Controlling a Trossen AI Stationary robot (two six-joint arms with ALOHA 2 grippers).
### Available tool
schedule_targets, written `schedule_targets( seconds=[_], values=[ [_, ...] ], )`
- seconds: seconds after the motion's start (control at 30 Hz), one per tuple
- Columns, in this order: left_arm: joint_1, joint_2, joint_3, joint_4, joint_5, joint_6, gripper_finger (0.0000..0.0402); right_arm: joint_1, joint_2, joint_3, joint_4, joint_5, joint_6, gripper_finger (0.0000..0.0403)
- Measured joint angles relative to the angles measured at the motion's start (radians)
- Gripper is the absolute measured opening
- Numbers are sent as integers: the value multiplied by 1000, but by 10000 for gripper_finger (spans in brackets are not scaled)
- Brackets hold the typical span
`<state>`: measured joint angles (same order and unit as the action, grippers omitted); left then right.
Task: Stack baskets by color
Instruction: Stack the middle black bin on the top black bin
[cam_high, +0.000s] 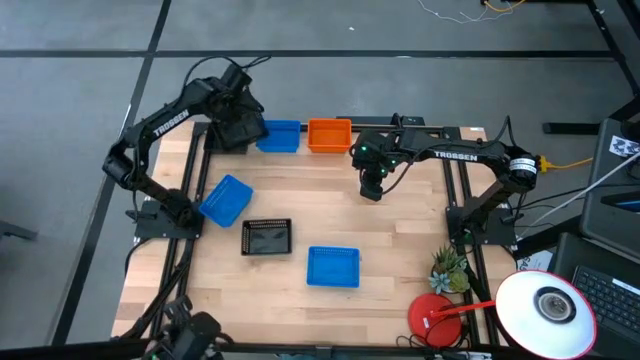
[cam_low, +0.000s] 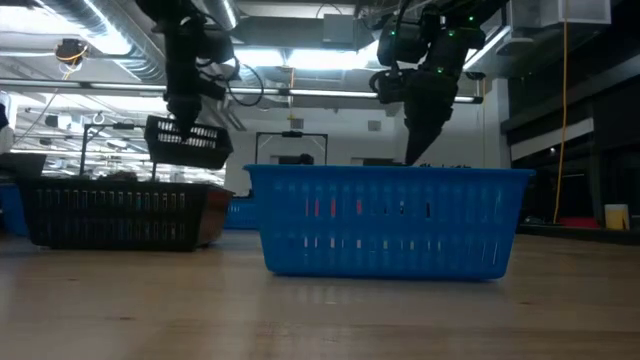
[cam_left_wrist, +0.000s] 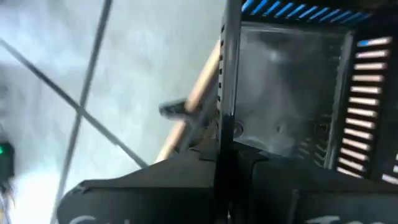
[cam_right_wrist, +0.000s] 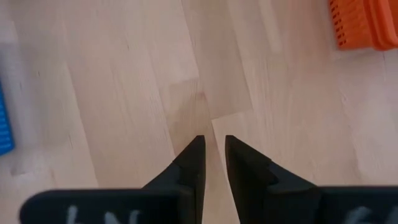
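The left gripper (cam_high: 236, 122) is clamping an empty black basket (cam_low: 188, 143) aloft; the right gripper (cam_right_wrist: 212, 155), jaws slightly apart, is hovering empty.

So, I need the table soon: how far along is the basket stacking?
Early. The left gripper holds a black basket lifted at the far edge. Another black basket, three blue baskets and an orange one lie apart. The right gripper hovers empty.

Two dark jointed arms are seen, white TROSSEN lettering printed along each; green lights glow on the right arm's wrist, black cables looped behind.
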<state>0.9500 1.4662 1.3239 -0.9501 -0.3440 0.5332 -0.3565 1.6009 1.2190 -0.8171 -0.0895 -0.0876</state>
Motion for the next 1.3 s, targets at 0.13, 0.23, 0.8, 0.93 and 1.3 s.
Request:
schedule_targets(
  seconds=[0.13,0.23,0.8,0.93,1.3],
  values=[
    [8,0,0,134,40,142,0,0,0,0,16,0,-7,63],
    [8,0,0,249,73,295,0,0,0,0,19,0,-9,63],
    [198,78,0,198,11,701,0,0,0,0,28,-1,1,63],
    [195,128,1,131,83,644,0,0,0,0,29,-1,1,63],
    [204,192,0,22,74,649,0,0,0,0,29,-1,-27,63]
  ],
)
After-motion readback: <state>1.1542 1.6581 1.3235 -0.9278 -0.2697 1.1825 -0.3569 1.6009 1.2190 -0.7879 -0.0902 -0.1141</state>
